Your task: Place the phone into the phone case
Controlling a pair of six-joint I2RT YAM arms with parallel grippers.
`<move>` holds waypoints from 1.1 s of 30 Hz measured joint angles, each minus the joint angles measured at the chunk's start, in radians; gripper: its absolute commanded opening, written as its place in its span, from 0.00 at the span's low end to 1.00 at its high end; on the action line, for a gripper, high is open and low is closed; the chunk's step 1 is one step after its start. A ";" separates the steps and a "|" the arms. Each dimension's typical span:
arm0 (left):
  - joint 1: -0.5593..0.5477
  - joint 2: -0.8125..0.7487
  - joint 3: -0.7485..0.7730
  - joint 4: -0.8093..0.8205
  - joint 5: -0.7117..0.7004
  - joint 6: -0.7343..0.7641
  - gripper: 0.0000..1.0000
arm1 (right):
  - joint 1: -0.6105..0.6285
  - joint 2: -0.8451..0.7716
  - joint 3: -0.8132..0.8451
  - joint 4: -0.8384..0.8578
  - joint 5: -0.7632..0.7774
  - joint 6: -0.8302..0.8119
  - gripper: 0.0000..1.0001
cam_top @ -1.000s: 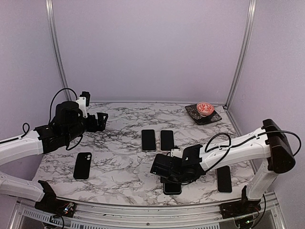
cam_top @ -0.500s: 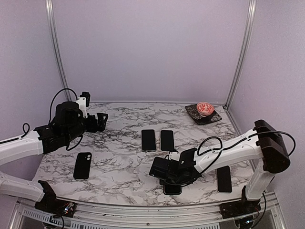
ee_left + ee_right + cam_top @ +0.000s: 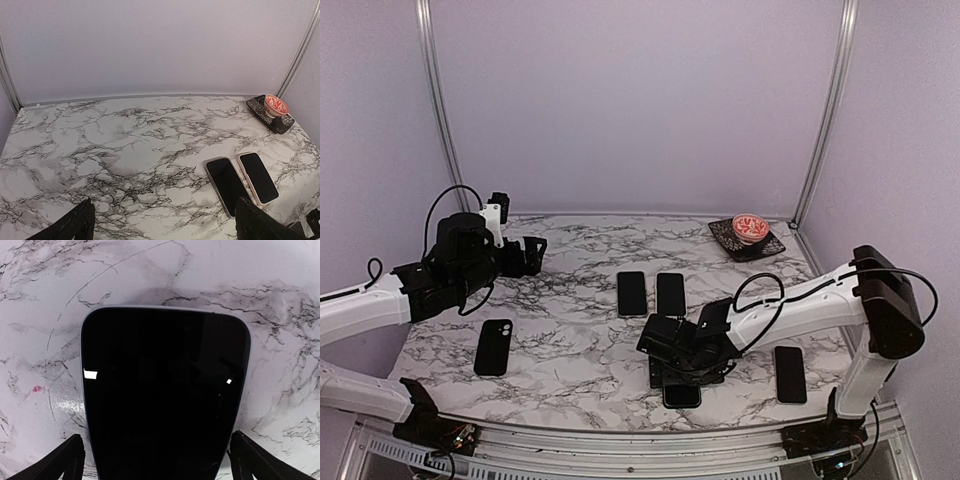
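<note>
A black-screened phone (image 3: 165, 390) lies flat on the marble table near the front edge and fills the right wrist view; its near end shows below the gripper in the top view (image 3: 682, 397). My right gripper (image 3: 155, 442) is open just above it, one finger on each long side (image 3: 67, 460), not closed on it. A black case-like piece with a camera cutout (image 3: 494, 346) lies at the front left. My left gripper (image 3: 533, 250) is open and empty, held above the back left of the table; its fingertips (image 3: 75, 226) frame the bottom of the left wrist view.
Two more phones lie side by side mid-table, a dark one (image 3: 227, 182) and a pale-rimmed one (image 3: 257, 176). Another dark phone (image 3: 790, 373) lies at the front right. A red-and-white bowl (image 3: 750, 226) sits on a dark tray (image 3: 765, 247) in the back right corner.
My right arm has shifted and its gripper has come down and opened wider over the front phone. The left arm and the other objects have not moved.
</note>
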 measured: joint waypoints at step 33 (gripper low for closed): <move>-0.013 0.076 -0.055 0.194 0.475 -0.142 0.99 | 0.087 0.059 0.220 0.210 0.101 -0.381 0.33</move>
